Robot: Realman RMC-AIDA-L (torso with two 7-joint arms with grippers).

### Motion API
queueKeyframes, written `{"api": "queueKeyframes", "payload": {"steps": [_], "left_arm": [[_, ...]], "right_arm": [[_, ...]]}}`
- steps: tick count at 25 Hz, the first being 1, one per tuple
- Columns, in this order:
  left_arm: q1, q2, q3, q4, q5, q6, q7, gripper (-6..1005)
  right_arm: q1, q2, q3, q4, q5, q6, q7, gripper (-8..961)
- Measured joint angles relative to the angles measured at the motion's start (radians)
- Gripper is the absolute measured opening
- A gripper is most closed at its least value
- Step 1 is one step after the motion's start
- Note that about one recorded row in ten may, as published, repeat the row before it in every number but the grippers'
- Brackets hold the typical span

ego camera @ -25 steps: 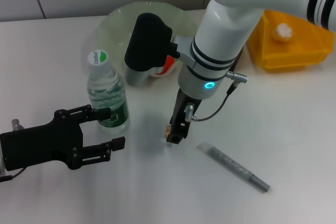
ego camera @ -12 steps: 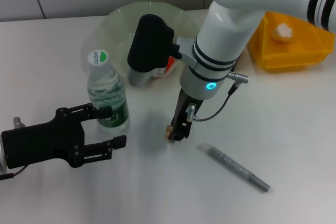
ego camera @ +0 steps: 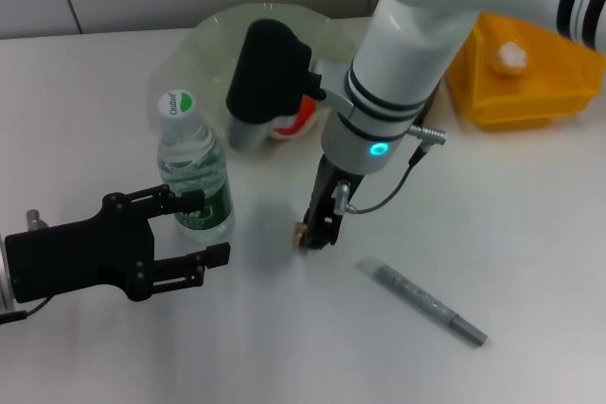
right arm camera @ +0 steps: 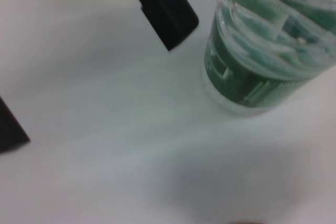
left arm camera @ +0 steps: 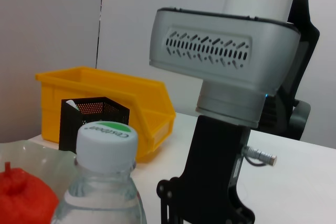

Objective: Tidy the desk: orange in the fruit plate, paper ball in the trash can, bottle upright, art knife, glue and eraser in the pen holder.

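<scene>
Head view showed the white, round-shelled right arm reaching down over the smooth white desk (ego camera: 530, 234), its slim black right gripper (ego camera: 315, 234) closed on a small tan eraser (ego camera: 299, 233) held just above the surface, between the clear ribbed plastic water bottle (ego camera: 194, 177) with its green label and white cap, standing upright, and the grey cylindrical art knife (ego camera: 421, 301) lying flat. The matt black left gripper (ego camera: 199, 229) waited beside the bottle's base with its jaws wide apart, while the red fruit sat in the translucent pale-green fruit plate (ego camera: 213, 44) and the crumpled white paper ball (ego camera: 508, 57) lay in the glossy yellow plastic bin (ego camera: 530, 92)
</scene>
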Motion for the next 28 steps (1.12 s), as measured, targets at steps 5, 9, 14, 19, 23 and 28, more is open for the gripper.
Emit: {"api": "queueKeyframes", "payload": {"steps": [5,9,14,19,23,28], "left_arm": [[0.001,0.000,0.000,0.000,-0.001,-0.001,0.001,757],[0.002,0.000,0.000,0.000,-0.001,-0.001,0.001,757],[0.004,0.001,-0.002,0.000,-0.001,-0.001,0.002,756],[-0.001,0.001,-0.001,0.000,-0.001,-0.001,0.002,756],[-0.005,0.000,0.000,0.000,-0.001,0.000,0.000,756],[-0.006,0.000,0.000,0.000,-0.001,0.002,-0.006,756]], "right_arm": [[-0.032,-0.006,0.139,-0.121,-0.112,-0.121,0.009,259],[-0.098,-0.005,0.223,-0.295,-0.258,-0.211,0.054,268],[-0.169,-0.007,0.350,-0.510,-0.456,-0.296,0.079,279],[-0.214,-0.010,0.464,-0.648,-0.534,-0.301,0.076,290],[-0.228,-0.013,0.513,-0.676,-0.553,-0.268,0.043,299],[-0.231,-0.016,0.518,-0.623,-0.583,-0.194,0.020,310]]}}
